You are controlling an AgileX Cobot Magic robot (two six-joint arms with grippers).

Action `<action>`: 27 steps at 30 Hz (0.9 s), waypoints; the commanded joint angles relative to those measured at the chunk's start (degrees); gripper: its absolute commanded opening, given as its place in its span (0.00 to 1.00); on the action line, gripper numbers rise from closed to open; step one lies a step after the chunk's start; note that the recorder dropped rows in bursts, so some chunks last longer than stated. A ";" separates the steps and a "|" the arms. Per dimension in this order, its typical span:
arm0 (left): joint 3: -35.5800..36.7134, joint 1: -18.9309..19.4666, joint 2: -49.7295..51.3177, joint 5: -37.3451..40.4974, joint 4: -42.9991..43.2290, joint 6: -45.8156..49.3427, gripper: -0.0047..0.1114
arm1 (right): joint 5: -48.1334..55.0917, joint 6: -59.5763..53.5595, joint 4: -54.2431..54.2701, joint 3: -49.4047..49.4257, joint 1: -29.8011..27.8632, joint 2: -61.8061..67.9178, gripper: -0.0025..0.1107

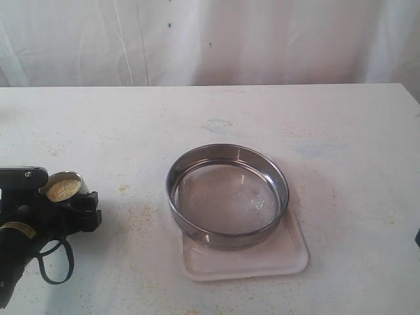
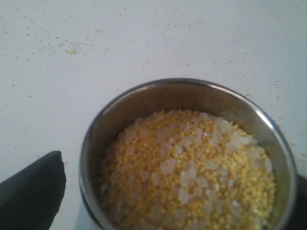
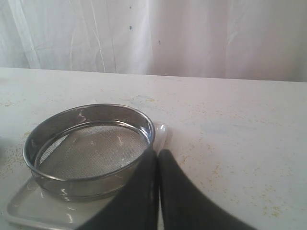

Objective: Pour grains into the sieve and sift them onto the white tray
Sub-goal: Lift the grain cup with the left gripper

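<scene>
Because the grains (image 2: 187,167) are loose and dry, I judge they will run freely and spill at any tilt, so the small steel cup (image 1: 63,186) carrying them should stay level until it is over the mesh. The cup sits between the spread fingers of the left gripper (image 1: 67,199), one finger showing a gap (not clamped, as far as I can tell). Smooth and rigid, it is best pinched across its side wall. The sieve (image 1: 223,239) rests on the white tray (image 1: 262,262), well apart from that gripper and just beyond the right gripper (image 3: 157,153), whose fingers are pressed together and empty. Count: one cup, one sieve, one tray, two grain kinds.
</scene>
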 commanded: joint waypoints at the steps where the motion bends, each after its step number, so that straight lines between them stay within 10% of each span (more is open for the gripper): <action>1: 0.02 -0.15 0.32 -0.16 -1.03 -0.57 0.95 | -0.43 0.08 -0.23 0.26 -0.31 -0.39 0.02; 22: -1.12 -0.15 0.32 -0.16 -1.99 -0.57 0.94 | -0.43 0.08 -0.23 0.26 -0.31 -0.39 0.02; 27: -1.12 -0.15 0.32 -0.16 -2.31 -0.57 0.74 | -0.43 0.08 -0.23 0.26 -0.31 -0.39 0.02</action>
